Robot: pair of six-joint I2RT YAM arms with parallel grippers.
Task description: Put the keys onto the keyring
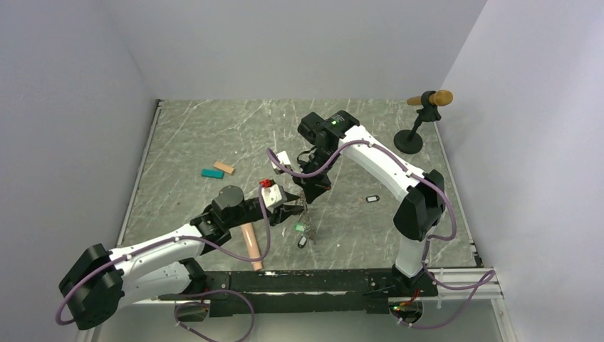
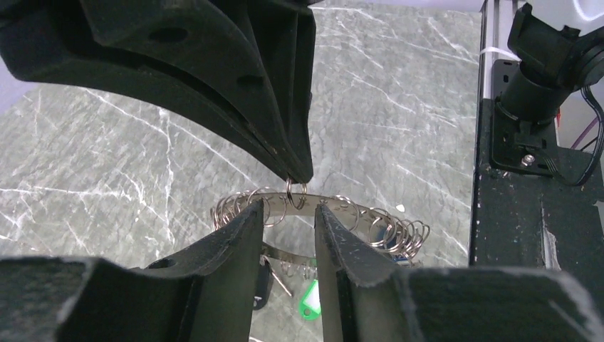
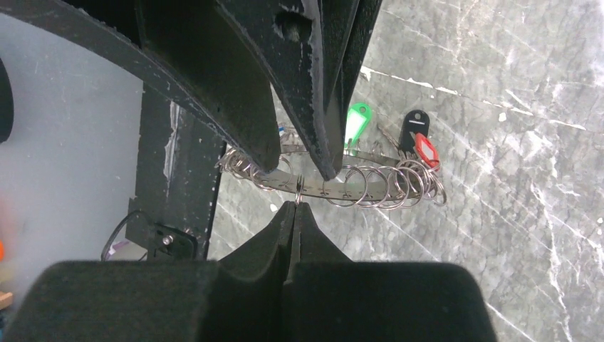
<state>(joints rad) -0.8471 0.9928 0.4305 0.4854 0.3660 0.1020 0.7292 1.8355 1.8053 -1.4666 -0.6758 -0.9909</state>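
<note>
The keyring (image 2: 356,211) is a thin metal band strung with many small split rings, held up above the table. My right gripper (image 3: 295,204) is shut on one small ring (image 3: 299,189) hooked on the band. It reaches in from the top of the left wrist view (image 2: 298,177). My left gripper (image 2: 288,210) is open, its fingertips (image 2: 246,221) up against the band on either side of that ring. Green (image 3: 356,117), black (image 3: 412,127) and red (image 3: 426,151) keys hang from the band. In the top view the bunch (image 1: 305,231) dangles below both grippers.
One black key (image 1: 372,199) lies loose on the table right of the grippers. Teal (image 1: 212,173) and tan (image 1: 224,168) blocks lie at left. A peach cylinder (image 1: 251,244) lies by the left arm. A black stand (image 1: 413,135) is at the back right.
</note>
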